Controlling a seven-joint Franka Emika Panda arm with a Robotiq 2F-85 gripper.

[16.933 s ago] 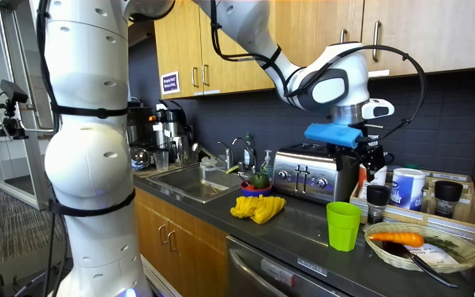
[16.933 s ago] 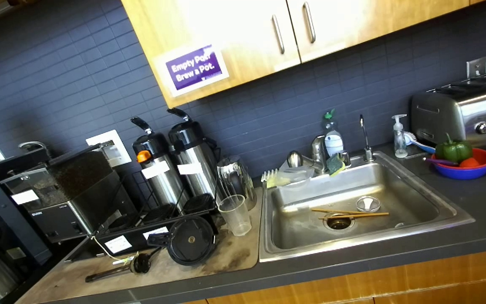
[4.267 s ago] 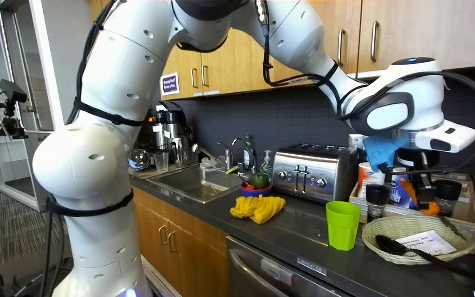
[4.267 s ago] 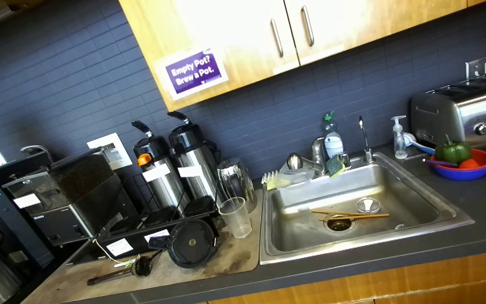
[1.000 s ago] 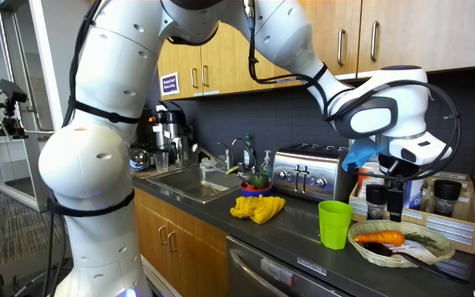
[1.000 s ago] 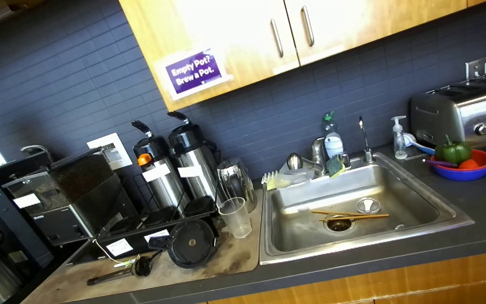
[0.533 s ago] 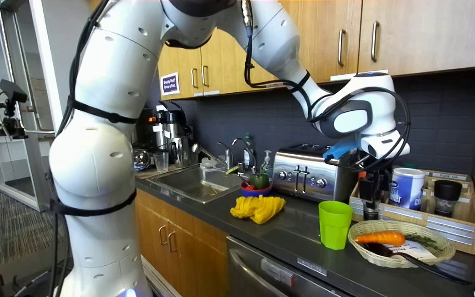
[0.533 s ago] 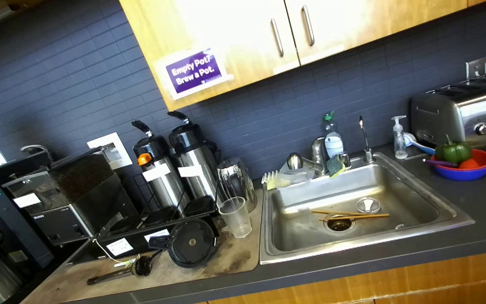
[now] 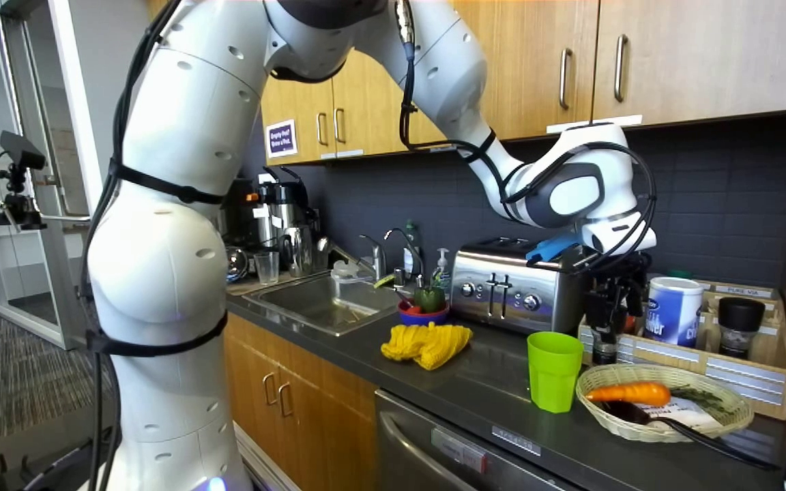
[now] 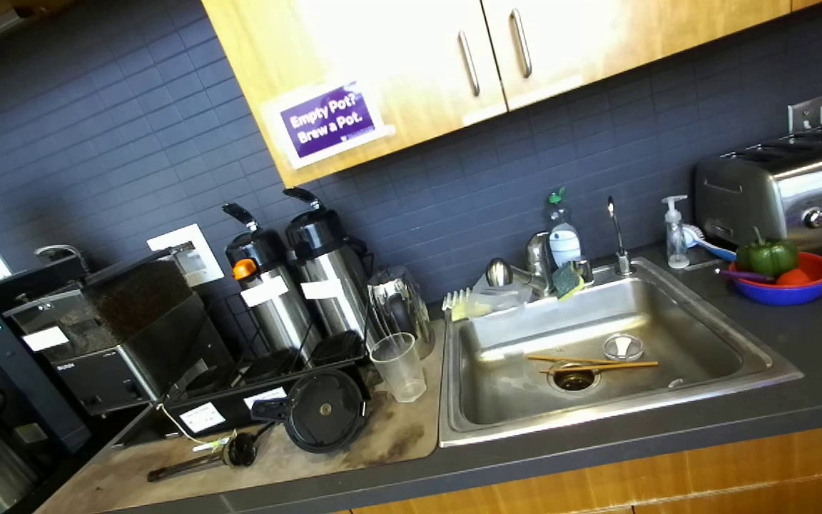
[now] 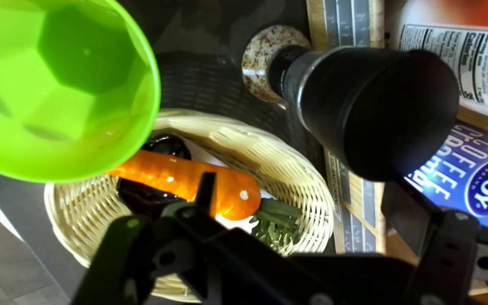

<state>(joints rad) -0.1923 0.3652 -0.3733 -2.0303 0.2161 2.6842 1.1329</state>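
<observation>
My gripper [image 9: 616, 318] is open and empty, its fingers wide apart in the wrist view [image 11: 305, 198]. It is nearest to a pepper grinder with a black lid [image 11: 379, 114]; whether they touch I cannot tell. In an exterior view the gripper hides most of the grinder, and only its glass end [image 9: 604, 352] shows. A wicker basket [image 9: 611, 421] stands in front of the grinder. In it lie an orange carrot [image 9: 628, 393], green herbs [image 11: 278, 220], white paper and a black spoon [image 9: 696, 438] whose handle sticks out. A green cup [image 9: 555, 372] stands upright beside the basket.
A wooden organizer [image 9: 741, 382] behind the basket holds a blue-white creamer canister [image 9: 673, 314] and another grinder [image 9: 739, 324]. A toaster [image 9: 502, 293], a yellow cloth [image 9: 427, 344], a bowl with a pepper [image 10: 782, 291] and a sink [image 10: 525, 400] stand along the counter.
Seconds ago the gripper held the carrot above the basket; the carrot now lies in it. Basket and cup have shifted left. In the last second the gripper has moved left to the pepper grinder.
</observation>
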